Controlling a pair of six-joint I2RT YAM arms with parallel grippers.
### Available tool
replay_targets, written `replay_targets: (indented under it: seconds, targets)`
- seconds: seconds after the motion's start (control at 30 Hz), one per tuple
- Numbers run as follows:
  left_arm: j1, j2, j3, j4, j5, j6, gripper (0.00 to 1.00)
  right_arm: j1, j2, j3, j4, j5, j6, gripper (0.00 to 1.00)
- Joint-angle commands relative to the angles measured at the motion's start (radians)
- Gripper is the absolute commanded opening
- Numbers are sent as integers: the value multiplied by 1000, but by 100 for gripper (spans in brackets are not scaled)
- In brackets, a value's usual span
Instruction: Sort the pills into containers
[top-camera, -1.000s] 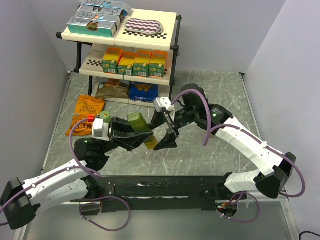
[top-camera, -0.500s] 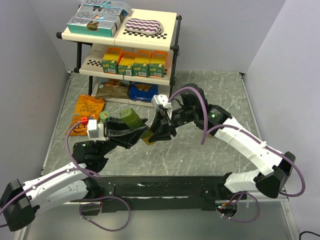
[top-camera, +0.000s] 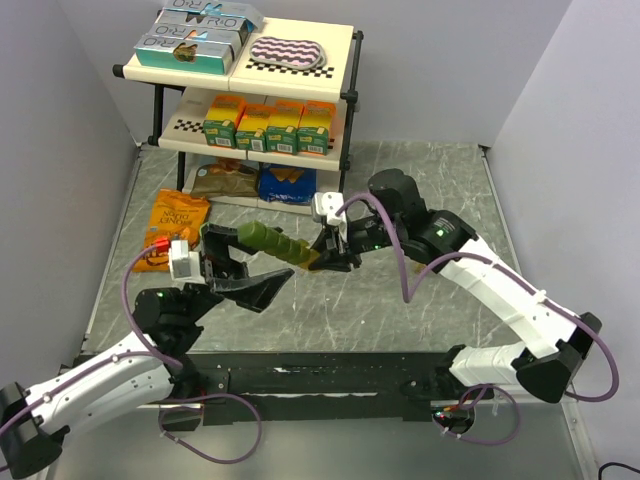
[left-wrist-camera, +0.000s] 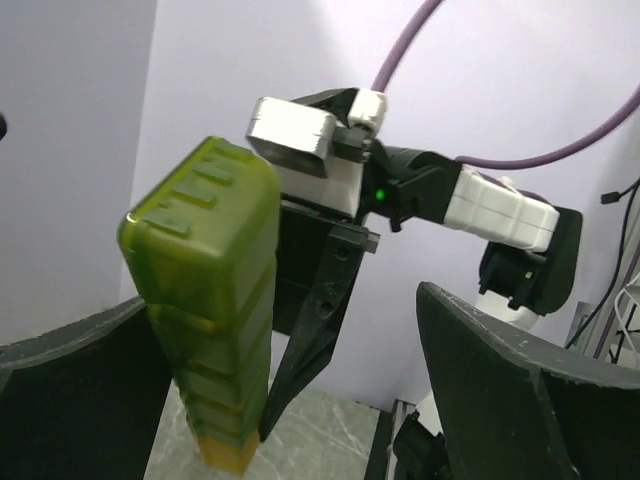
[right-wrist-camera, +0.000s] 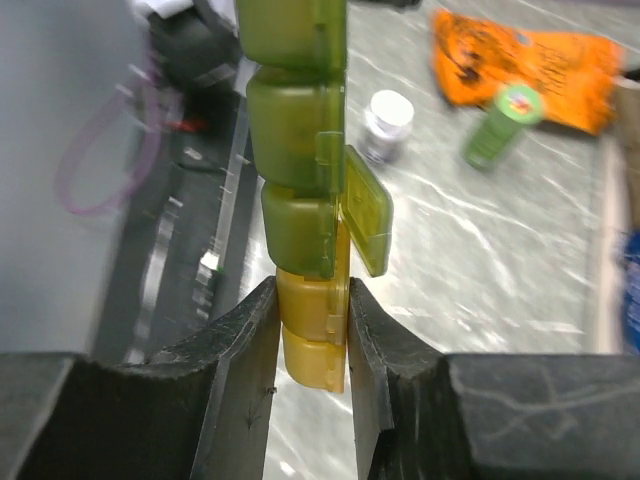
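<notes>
The containers (top-camera: 272, 243) are one green-to-yellow strip held in the air above the table. My right gripper (top-camera: 324, 258) is shut on its yellow end (right-wrist-camera: 312, 325). One green lid (right-wrist-camera: 366, 210) stands ajar. My left gripper (top-camera: 245, 273) is open, and its fingers (top-camera: 262, 290) straddle the dark green end without touching it. In the left wrist view the containers (left-wrist-camera: 205, 300) hang nearer the left finger (left-wrist-camera: 70, 400), with my left gripper (left-wrist-camera: 290, 310) spread wide. No pills are in view.
A white-capped bottle (right-wrist-camera: 387, 120) and a green bottle (right-wrist-camera: 500, 125) stand on the marble table (top-camera: 400, 300) next to an orange snack bag (top-camera: 178, 215). A three-tier shelf (top-camera: 335, 95) with boxes stands at the back, with snack bags (top-camera: 287, 183) on its bottom tier.
My right gripper shut on the strip's yellow end. My left gripper then opened, let go of the green end and drew back to the left. The strip now lies flatter.
</notes>
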Motion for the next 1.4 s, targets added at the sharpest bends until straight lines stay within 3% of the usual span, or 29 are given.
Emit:
replay_targets:
  seconds: [0.0, 0.27, 0.57, 0.7, 0.8, 0.97, 1.13, 1.37]
  targets:
    - [-4, -66, 67, -225, -69, 4, 100, -1, -61, 44, -79, 172, -148, 12]
    - [-4, -106, 159, -572, -287, -80, 99, 17, -96, 6, -128, 341, -286, 11]
    - [-4, -144, 277, -844, -359, -86, 99, 31, -121, -34, -131, 465, -354, 10]
    - [-4, -153, 358, -1029, -471, -173, 99, 31, -132, -68, -128, 513, -389, 9]
    - [-4, -146, 410, -1115, -471, -235, 99, 34, -142, -98, -126, 545, -415, 9]
    - [-2, -87, 498, -1213, -388, -307, 99, 40, -156, -132, -126, 582, -453, 9]
    - [62, 100, 619, -1417, -243, -382, 99, 48, -168, -135, -148, 602, -487, 9]
    - [345, 259, 601, -1298, 350, -353, 99, 69, -193, -149, -205, 590, -554, 9]
